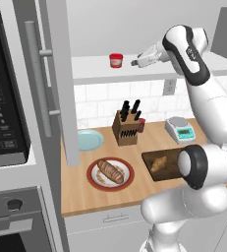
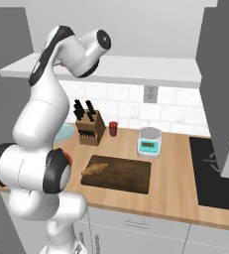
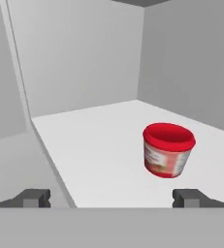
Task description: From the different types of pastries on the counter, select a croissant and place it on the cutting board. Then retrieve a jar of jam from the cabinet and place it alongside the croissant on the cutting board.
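Observation:
The red jar of jam (image 3: 168,150) stands upright on the white cabinet shelf (image 3: 94,145), ahead of my gripper (image 3: 112,198) and right of its centre line. My gripper is open and holds nothing. From the left base it (image 1: 134,62) hangs at shelf height, just right of the jar (image 1: 116,60) and apart from it. The golden croissant (image 1: 158,163) lies on the left part of the dark cutting board (image 1: 170,171) on the counter (image 1: 134,192). From the right base the croissant (image 2: 94,169) shows on the board (image 2: 126,176). The scored loaf (image 1: 110,171) rests on a red-rimmed plate (image 1: 93,181).
The open cabinet door with its bar handle (image 1: 36,78) stands left of the shelf. On the counter sit a knife block (image 1: 126,129), a teal plate (image 1: 89,140), a scale (image 1: 180,130) and a small red cup (image 2: 113,128). A cooktop (image 2: 217,168) lies far right.

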